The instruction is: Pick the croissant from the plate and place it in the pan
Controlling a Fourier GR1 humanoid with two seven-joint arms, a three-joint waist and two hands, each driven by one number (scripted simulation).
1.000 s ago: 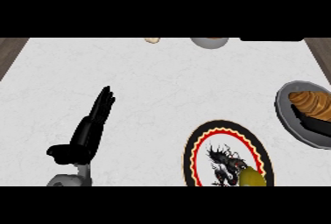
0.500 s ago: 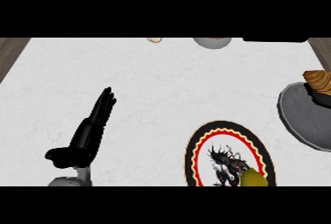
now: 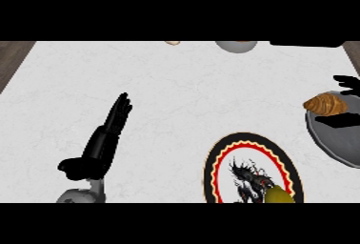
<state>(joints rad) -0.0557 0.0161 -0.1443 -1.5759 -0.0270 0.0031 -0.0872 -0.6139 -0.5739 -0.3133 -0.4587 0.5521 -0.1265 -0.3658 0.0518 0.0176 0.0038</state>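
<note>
- The croissant point(image 3: 327, 103) sat at the upper rim of the grey pan point(image 3: 330, 138) at the right edge of the counter point(image 3: 183, 86), well apart from the patterned plate point(image 3: 221, 167).
- Black fingers of the right hand point(image 3: 348, 84) showed just above the pastry at the frame's edge, and another dark part lay just below it; whether they clasped the croissant or had let go could not be told from this view.
- The left hand point(image 3: 105, 138) rested on the counter at the left, fingers straight and relaxed, holding nothing.
- The plate, black with a red and yellow ring, carried a dark pattern and a yellowish object point(image 3: 279, 195) at its lower edge.
- A light round object point(image 3: 235, 45) and a small tan item point(image 3: 172, 42) lay at the counter's far edge.
- By its look the croissant was judged light, soft and flaky, apt to crush or shed under a pinch.
- The best hold appeared to be across its thick middle, thumb on one side and fingers on the other, not at the thin curved tips.
- The pastry seemed perched near the pan's rim, so it might roll when released.
</note>
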